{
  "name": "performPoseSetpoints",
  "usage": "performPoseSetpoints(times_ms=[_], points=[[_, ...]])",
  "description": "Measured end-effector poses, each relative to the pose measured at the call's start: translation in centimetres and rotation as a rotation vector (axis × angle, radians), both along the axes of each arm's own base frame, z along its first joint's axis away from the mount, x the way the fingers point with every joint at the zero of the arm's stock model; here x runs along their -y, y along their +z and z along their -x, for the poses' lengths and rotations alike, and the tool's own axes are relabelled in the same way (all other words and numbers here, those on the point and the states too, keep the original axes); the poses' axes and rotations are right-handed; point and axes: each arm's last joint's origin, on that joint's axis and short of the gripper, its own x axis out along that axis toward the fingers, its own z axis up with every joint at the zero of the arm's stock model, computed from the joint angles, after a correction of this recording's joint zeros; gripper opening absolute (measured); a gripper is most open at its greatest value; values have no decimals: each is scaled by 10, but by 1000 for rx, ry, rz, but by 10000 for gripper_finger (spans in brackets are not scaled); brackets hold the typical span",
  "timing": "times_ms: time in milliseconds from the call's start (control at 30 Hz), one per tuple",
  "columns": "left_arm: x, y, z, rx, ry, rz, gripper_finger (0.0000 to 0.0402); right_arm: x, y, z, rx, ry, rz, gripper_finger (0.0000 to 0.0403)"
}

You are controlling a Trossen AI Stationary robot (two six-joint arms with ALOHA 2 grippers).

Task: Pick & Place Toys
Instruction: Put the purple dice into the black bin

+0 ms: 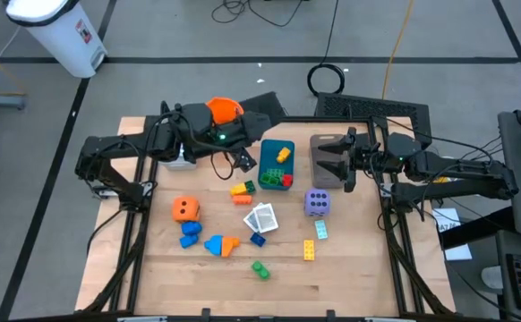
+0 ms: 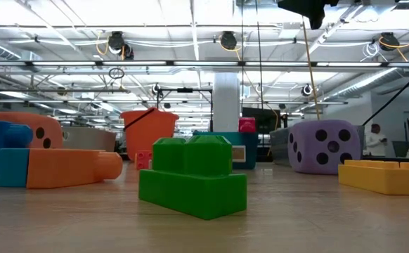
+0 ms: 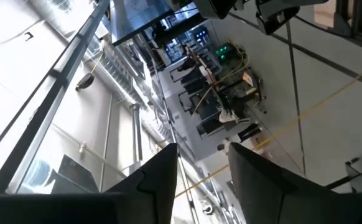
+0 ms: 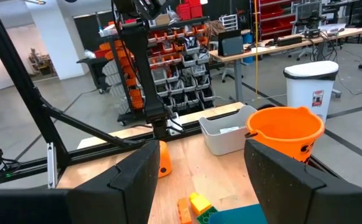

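- High view showed both arms raised at the far side of the table (image 1: 359, 277), neither carrying a toy.
- The left pincer (image 1: 243, 161) was held high and level, just beyond the teal tray's far edge, its fingers (image 3: 162, 180) a narrow gap apart and empty.
- The right pincer (image 1: 332, 161) hovered over the grey tray (image 1: 318, 141), its fingers (image 4: 137, 180) moderately apart and empty.
- Toys lay loose mid-table: orange die (image 1: 184, 209), purple die (image 1: 317, 203), white cards (image 1: 262, 217), green brick (image 1: 260, 268), yellow brick (image 1: 309, 250).
- The likely step was reaching for a toy; a straight descent, pincer widened first, would suit the purple die nearest the right arm.
- The teal tray held yellow, green and red bricks; the grey tray's contents were hidden by the pincer.
- The orange bucket (image 1: 224, 109) stood at the far edge; its inside could not be seen.
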Motion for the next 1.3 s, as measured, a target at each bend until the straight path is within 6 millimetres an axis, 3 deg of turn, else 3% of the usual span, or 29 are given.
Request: performPoseSetpoints(times_ms=[267, 400, 533, 933, 1300], points=[[0, 0, 0, -9, 1, -23, 152, 0, 0, 0, 0, 0, 0, 226], [0, 0, 0, 23, -4, 60, 152, 0, 0, 0, 0, -1, 0, 226], [-1, 1, 0, 147, -13, 375, 152, 0, 0, 0, 0, -1, 0, 226], [-6, 5, 0, 649, -72, 1612, 152, 0, 0, 0, 1, 2, 0, 226], [-6, 8, 1, 848, -139, 2121, 152, 0, 3, 0, 29, 2, -16, 226]])
